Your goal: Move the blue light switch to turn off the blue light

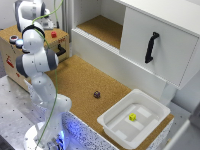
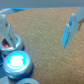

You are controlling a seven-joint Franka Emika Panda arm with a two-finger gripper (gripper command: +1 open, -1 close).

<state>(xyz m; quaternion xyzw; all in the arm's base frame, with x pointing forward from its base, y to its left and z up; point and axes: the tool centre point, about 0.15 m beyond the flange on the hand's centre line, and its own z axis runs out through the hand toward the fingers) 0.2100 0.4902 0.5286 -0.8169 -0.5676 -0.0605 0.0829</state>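
**Blue Lamp Glowing Beneath Spread Fingers**

Pale grey fingers (image 2: 70,29) are framing the wrist view, one on each side, and the gripper (image 2: 37,30) between them is standing wide apart with nothing clamped in it. Brown cork-like board is filling the gap between the jaws. Close under one finger, the blue light (image 2: 18,61) is shining a bright cyan, its round cap sitting inside a pale metallic rim. Touching that rim, or nearly so, a second dome with a reddish cap (image 2: 7,44) is lying partly hidden behind the finger; its edges are too blurred to make out more.

In the exterior view the white Panda arm (image 1: 37,60) is bending over the wooden box (image 1: 14,50) at the exterior view's left, and its own joints are hiding the gripper, but two of the lamps are showing there. A small red block (image 1: 53,34) and a black handle (image 1: 61,50) are sitting on that box.

Further out, a cork-topped table (image 1: 80,80) is carrying a small dark cube (image 1: 96,94) near its middle. Toward the exterior view's right, a white tray (image 1: 112,125) is holding a yellow block (image 1: 132,117). Behind them a white cabinet (image 1: 165,55) is standing, a black handle (image 1: 151,47) fixed to its front.
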